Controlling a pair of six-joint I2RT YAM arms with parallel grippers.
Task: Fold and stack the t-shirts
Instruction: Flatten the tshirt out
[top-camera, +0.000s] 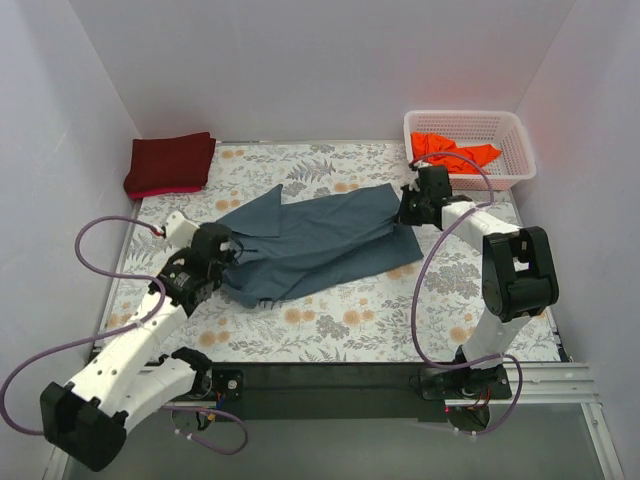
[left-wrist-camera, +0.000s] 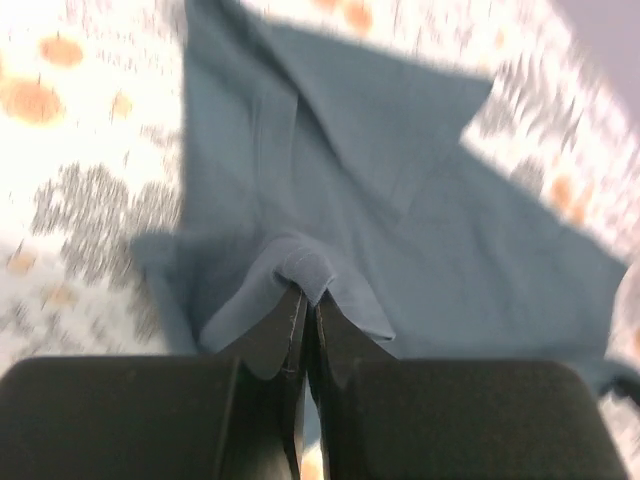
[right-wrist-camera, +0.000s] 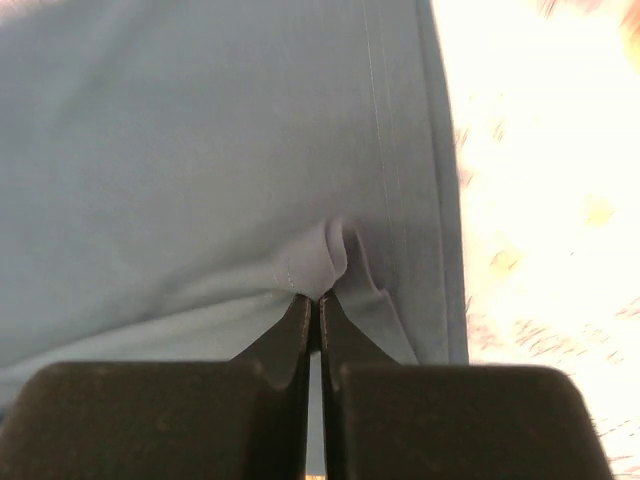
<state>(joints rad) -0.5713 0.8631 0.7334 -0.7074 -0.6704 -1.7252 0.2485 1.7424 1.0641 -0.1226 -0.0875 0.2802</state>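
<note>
Left tool (left-wrist-camera: 308, 300) and right tool (right-wrist-camera: 317, 300) pinch opposite ends of blue-grey t-shirt (top-camera: 320, 240).

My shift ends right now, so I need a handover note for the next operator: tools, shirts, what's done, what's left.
Tools: the left tool is shut on a bunched edge of the grey shirt; the right tool is shut on its opposite end, beside the hem.
Shirts: the grey shirt lies spread and rumpled mid-table, unfolded. The maroon shirt sits folded at the far left corner. The orange shirt is crumpled in the basket, far right.
Done: maroon shirt folded.
Left: fold the grey shirt, then the orange one, and stack all three.
</note>
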